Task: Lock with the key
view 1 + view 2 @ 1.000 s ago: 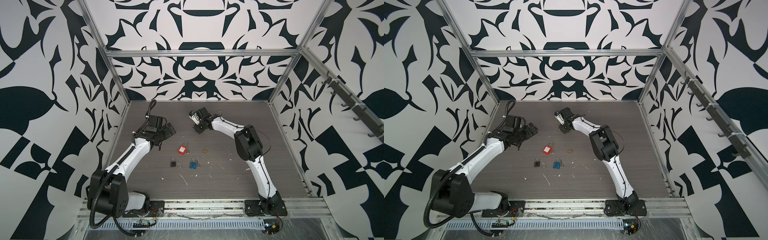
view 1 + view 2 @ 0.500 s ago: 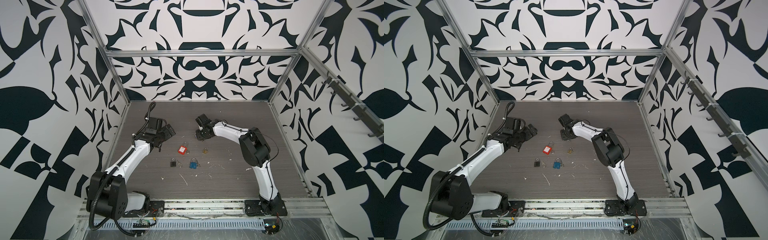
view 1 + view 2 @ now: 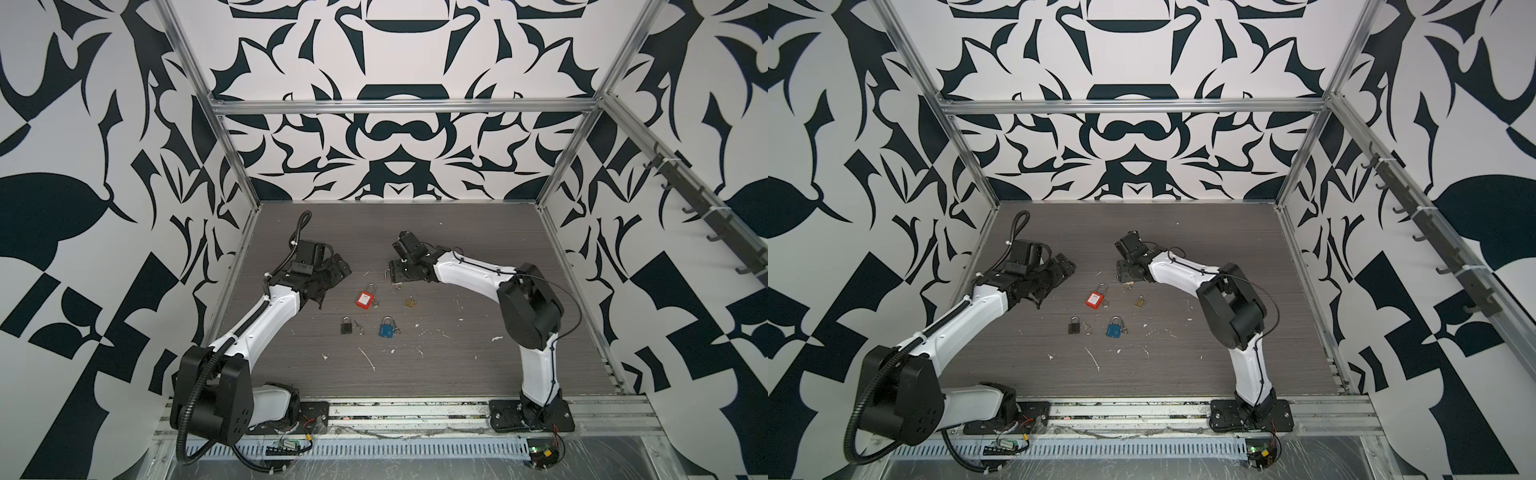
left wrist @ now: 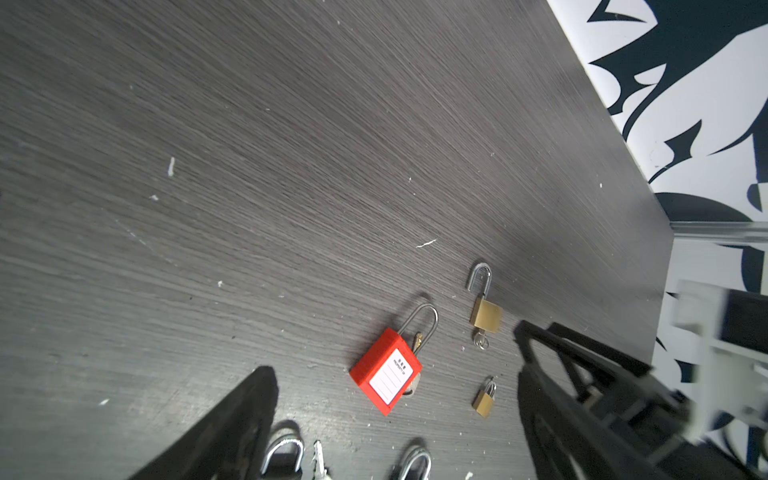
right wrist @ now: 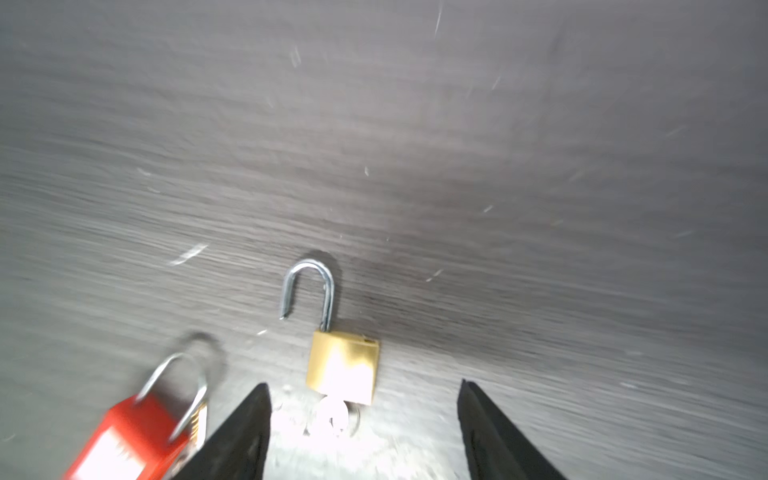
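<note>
A brass padlock (image 5: 343, 365) lies flat on the dark table with its steel shackle (image 5: 307, 286) swung open and a key (image 5: 336, 415) in its keyhole. My right gripper (image 5: 362, 388) hovers low over it, open, the key lying between the two fingers and touching neither. The left wrist view also shows this padlock (image 4: 486, 318). In both top views the right gripper (image 3: 397, 278) (image 3: 1127, 274) covers most of it. My left gripper (image 3: 332, 286) (image 4: 391, 349) stands open and empty at the left, clear of every lock.
A red padlock (image 3: 365, 299) (image 4: 386, 370) lies between the grippers, with a small brass padlock (image 3: 410, 302) to its right. Nearer the front lie a black padlock (image 3: 346, 326) with a loose key and a blue padlock (image 3: 386, 328). White scraps dot the table.
The right gripper has risen a little from the table and opened, leaving the brass padlock lying flat. The left arm has shifted only slightly.
</note>
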`<state>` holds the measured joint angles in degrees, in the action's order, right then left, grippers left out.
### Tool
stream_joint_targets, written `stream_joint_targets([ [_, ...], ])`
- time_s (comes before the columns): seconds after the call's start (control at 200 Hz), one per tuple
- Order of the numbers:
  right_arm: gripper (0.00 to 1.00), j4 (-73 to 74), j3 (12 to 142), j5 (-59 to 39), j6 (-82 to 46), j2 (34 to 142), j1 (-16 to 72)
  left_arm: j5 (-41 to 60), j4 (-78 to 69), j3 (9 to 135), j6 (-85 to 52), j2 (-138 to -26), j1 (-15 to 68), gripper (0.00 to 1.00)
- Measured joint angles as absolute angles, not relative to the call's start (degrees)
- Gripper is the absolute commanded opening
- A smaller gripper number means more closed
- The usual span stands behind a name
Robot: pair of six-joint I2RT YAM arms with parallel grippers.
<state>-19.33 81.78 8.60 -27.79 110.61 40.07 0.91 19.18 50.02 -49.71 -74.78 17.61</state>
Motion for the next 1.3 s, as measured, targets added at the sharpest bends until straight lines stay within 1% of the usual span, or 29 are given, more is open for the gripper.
stream_joint_targets([
  [0.04,0.77,-17.6,79.3,9.6,-26.8,106.7,39.7,0.5,19.5,50.5,-49.6,-74.8,18.8,0.9],
  [0.175,0.88,-11.3,70.0,12.6,-24.3,93.8,37.3,-1.4,22.3,56.7,-47.9,-78.0,25.4,0.86],
  [0.185,0.89,-10.7,69.1,12.8,-23.9,92.9,37.1,-1.6,22.5,57.4,-47.6,-78.3,26.0,0.83],
  [0.205,0.9,-9.7,67.3,13.2,-23.8,91.0,36.5,-1.9,23.0,58.8,-47.3,-79.4,27.1,0.81],
  [0.3,0.99,-5.7,58.6,14.4,-23.5,83.4,33.3,-3.4,24.8,65.1,-45.7,-84.2,31.5,0.76],
  [0.36,1.0,-3.7,53.1,14.8,-24.2,79.5,31.0,-4.1,26.1,68.4,-45.0,-87.4,33.8,0.75],
  [0.5,0.99,0.6,42.4,13.7,-26.7,73.7,26.1,-6.0,29.3,74.8,-44.6,-95.1,38.4,0.75],
  [0.62,1.0,3.0,37.7,10.4,-28.1,72.3,24.4,-8.1,32.2,80.6,-44.7,-101.9,41.3,0.75],
  [0.815,0.99,5.5,36.9,4.8,-29.4,72.4,24.0,-11.2,35.3,86.4,-45.5,-110.1,44.2,0.72],
  [0.955,1.0,6.6,36.9,2.5,-30.5,72.5,24.0,-13.1,36.5,86.8,-46.3,-112.7,44.9,0.67],
  [1.3,1.0,6.5,37.5,-1.2,-31.4,76.0,24.0,-17.4,37.0,89.6,-47.7,-118.3,45.1,0.64],
])
